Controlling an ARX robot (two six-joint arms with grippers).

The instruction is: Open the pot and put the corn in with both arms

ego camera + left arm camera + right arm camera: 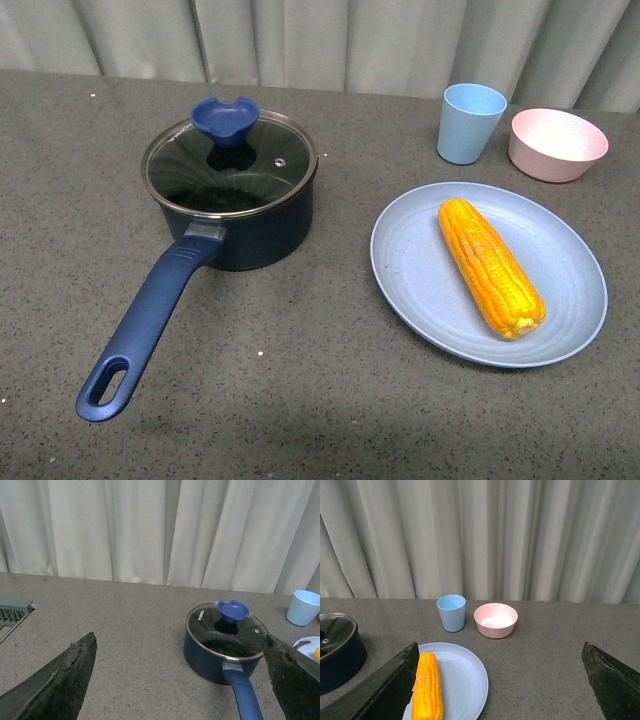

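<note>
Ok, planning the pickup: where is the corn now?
Front view: the corn lies on the blue plate, right of the pot, in front of the cup and pink bowl.

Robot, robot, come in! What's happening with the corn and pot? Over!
Left gripper, right gripper: jaws open, empty. Corn lies on plate. Pot shut; lid in the way.
</note>
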